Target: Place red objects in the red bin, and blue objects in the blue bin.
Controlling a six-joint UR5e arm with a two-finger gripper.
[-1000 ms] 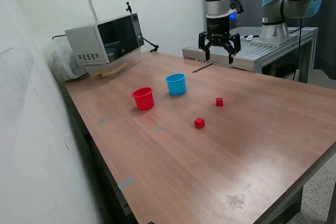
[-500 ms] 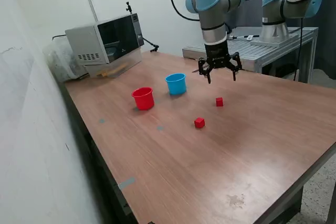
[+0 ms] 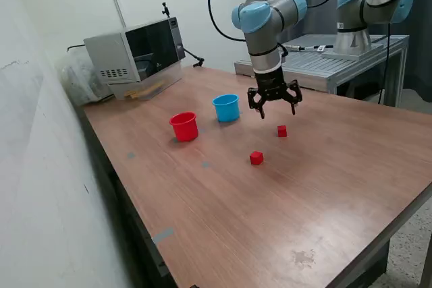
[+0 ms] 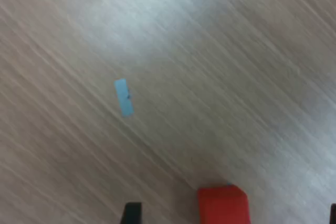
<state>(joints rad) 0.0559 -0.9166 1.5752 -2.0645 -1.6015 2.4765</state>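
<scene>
The table [image 3: 223, 207] has a brown wood-grain top. The red cup [image 3: 183, 127] stands upright on it. The blue cup [image 3: 227, 108] stands near the red cup, on the exterior view's right of it, not touching. Two red cubes lie further to that side: one cube [image 3: 256, 158] nearer the camera, the other cube [image 3: 281, 131] further back. A microwave [image 3: 135, 55] sits behind the red cup, at the far edge. Small pieces of blue tape [image 4: 124, 97] stick on the top.

arm: bent over, wrist pointing down | claw [image 3: 275, 108]: spread wide, holding nothing, above the table
</scene>
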